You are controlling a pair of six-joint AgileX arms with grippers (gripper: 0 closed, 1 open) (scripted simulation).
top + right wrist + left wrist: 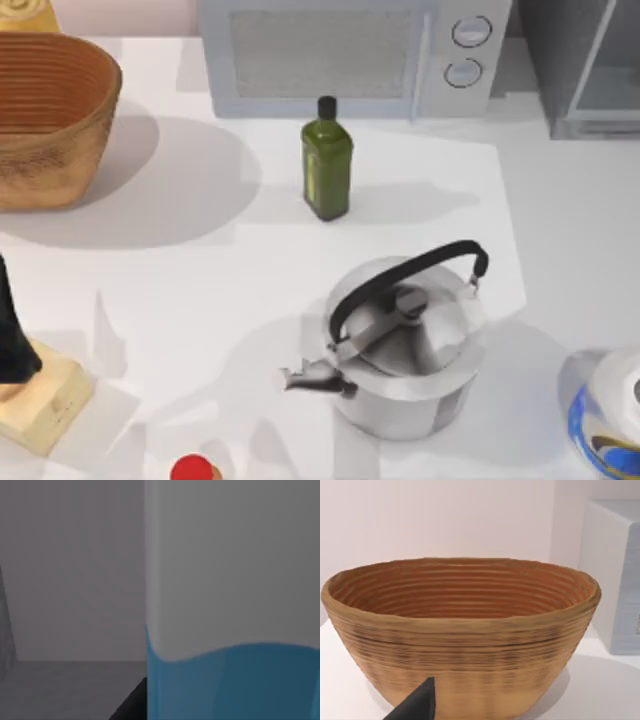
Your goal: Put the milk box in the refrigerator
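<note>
The milk box [230, 630] stands very close in the right wrist view, white above and blue below. My right gripper is shut on it, and one dark finger [131, 706] lies against its edge. Behind the box are the pale grey wall and floor of the refrigerator's inside [75, 580]. In the top view the refrigerator [560, 60] is the grey cabinet at the far right corner, its thin-framed door [605, 70] open. My left gripper is parked low on the left, facing the basket, open, with one dark finger [417, 705] showing.
A woven basket [50, 120] sits far left and a grey microwave [350, 55] at the back. A dark green bottle [327, 160] and a steel kettle [410, 350] stand mid-table. A wooden block [40, 400], a red cap [193, 468] and a white-blue vessel [610, 420] line the near edge.
</note>
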